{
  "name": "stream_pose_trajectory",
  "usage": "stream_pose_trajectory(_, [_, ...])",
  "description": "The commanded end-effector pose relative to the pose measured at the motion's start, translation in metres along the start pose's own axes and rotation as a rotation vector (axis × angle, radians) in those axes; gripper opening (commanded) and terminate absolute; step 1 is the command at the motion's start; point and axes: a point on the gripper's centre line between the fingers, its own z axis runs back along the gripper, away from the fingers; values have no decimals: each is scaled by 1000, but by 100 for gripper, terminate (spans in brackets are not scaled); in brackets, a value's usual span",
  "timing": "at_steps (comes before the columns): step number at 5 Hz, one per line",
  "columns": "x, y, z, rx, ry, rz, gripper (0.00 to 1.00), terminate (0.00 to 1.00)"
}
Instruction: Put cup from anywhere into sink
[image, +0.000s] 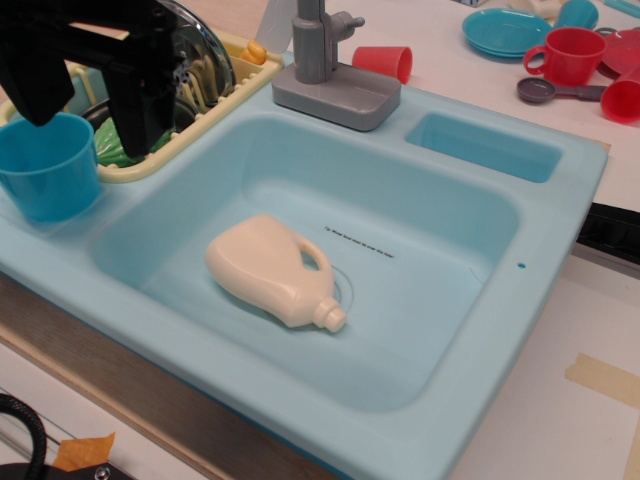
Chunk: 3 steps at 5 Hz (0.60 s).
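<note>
The one light blue sink (560, 200) is holding one cream jug (270, 268), while the one blue cup (45, 165) is standing upright on the sink's rim at nine o'clock, outside the basin. The black gripper (80, 105) is hovering just above the cup, jaws apart and empty, so the approach is under way; next it likely needs lowering around the cup's rim and closing.
</note>
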Motion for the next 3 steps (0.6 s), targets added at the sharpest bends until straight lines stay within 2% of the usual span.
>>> stream_pose_trajectory(1, [5,14,-8,-5,-12,17,100,0])
stream_pose_trajectory(3, [10,24,-32,-41,23,17,100,0])
